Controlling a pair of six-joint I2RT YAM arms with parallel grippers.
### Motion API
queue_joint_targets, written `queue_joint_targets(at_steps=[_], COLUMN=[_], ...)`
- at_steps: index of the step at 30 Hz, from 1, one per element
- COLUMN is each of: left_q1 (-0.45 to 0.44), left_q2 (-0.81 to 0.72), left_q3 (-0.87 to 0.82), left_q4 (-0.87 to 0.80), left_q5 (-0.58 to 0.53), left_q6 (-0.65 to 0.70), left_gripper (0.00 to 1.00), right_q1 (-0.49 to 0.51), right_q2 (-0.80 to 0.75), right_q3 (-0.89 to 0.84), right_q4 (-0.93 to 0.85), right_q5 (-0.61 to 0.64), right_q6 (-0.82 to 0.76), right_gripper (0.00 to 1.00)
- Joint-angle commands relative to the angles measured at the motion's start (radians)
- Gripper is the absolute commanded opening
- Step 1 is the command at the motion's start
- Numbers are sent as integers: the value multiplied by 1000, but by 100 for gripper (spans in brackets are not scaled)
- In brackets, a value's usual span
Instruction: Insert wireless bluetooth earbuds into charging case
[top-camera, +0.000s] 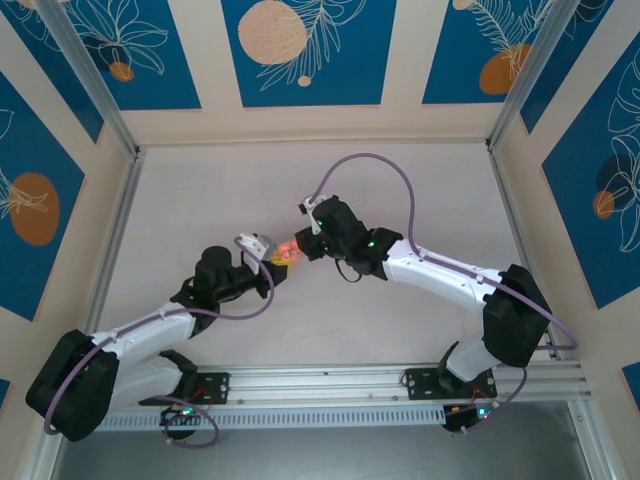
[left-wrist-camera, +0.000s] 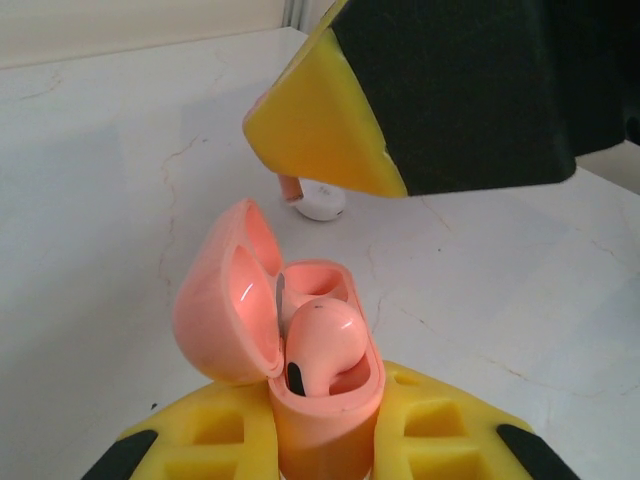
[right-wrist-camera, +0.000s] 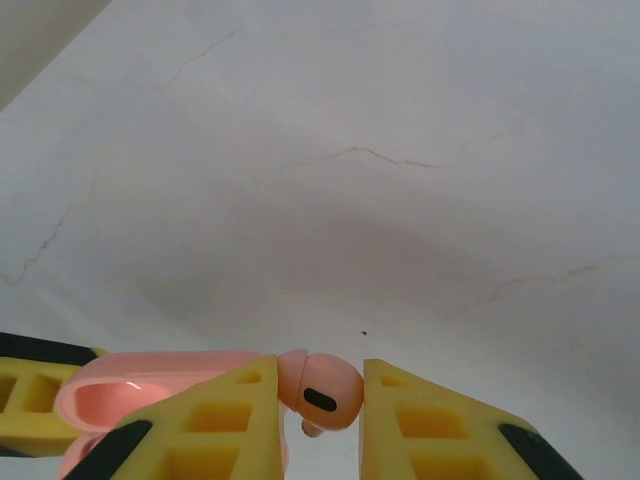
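My left gripper (top-camera: 268, 256) is shut on the coral-pink charging case (left-wrist-camera: 325, 425) and holds it upright above the table. The case's lid (left-wrist-camera: 225, 300) is swung open to the left. One pink earbud (left-wrist-camera: 320, 350) sits in the case's near slot, and the far slot (left-wrist-camera: 318, 281) shows its pale inside. My right gripper (top-camera: 305, 244) hovers just above and beyond the case, its yellow finger (left-wrist-camera: 320, 130) overhead. It is shut on the second earbud (right-wrist-camera: 322, 392), whose stem and pale tip (left-wrist-camera: 318, 203) hang below the finger. In the right wrist view the case (right-wrist-camera: 150, 385) lies just left of that earbud.
The white tabletop (top-camera: 300, 330) has faint cracks and lies bare under both arms. Blue-patterned walls (top-camera: 310, 50) and metal posts close the back and sides. An aluminium rail (top-camera: 330, 385) with the arm bases runs along the near edge.
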Motion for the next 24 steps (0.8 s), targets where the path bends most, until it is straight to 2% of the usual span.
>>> queue_joint_targets(at_steps=[1, 24], left_q1=[-6, -6], left_q2=[-4, -27], left_q3=[29, 32], left_q4=[62, 90], left_q5=[21, -27], left_q6=[-33, -43], left_gripper=[16, 16], right_q1=[14, 34], right_q2=[-31, -51], right_q3=[-16, -38], right_q4=[42, 41], right_q5=[-11, -24], right_q6=[-40, -45], right_gripper=[20, 20])
